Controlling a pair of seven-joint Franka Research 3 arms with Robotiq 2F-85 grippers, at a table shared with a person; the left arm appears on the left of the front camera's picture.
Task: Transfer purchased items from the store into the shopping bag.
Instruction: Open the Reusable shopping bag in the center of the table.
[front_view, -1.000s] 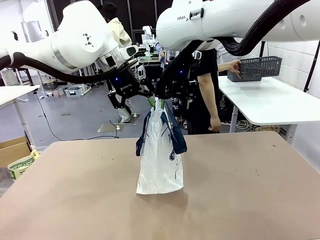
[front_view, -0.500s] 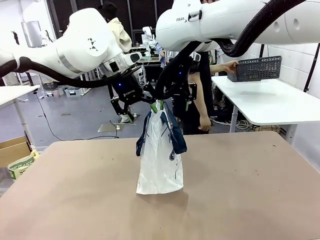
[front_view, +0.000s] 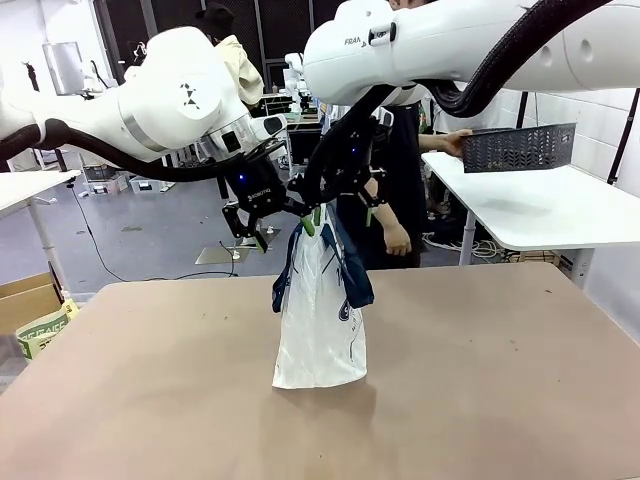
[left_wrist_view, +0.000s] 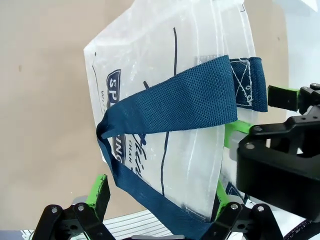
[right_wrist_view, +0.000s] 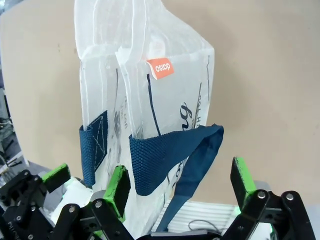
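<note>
Front view: both grippers gaped wide at the top of the bag

The tall translucent white plastic shopping bag (front_view: 320, 320), with navy strap handles and blue lettering, stood upright near the middle of the brown table (front_view: 500, 390). The left gripper (front_view: 283, 228) and right gripper (front_view: 347, 213) met just above its top edge, close beside each other.

In the left wrist view, the left gripper (left_wrist_view: 160, 197) had its jaws spread wide. The bag's rim and a dark navy woven strap handle (left_wrist_view: 185, 100) lay between them, not clamped.

In the right wrist view, the right gripper (right_wrist_view: 181, 182) was just as wide. The other strap and a fold of the bag wall sat between its green pads (right_wrist_view: 120, 185) (whether a pad touched the plastic could not be told). A small orange label (right_wrist_view: 161, 68) showed on the rim.

The store, a dark grey openwork plastic basket (front_view: 518, 147), was well apart from the bag. A person's hand (front_view: 455, 143) held it up by one end above the white side table (front_view: 540, 210).
</note>
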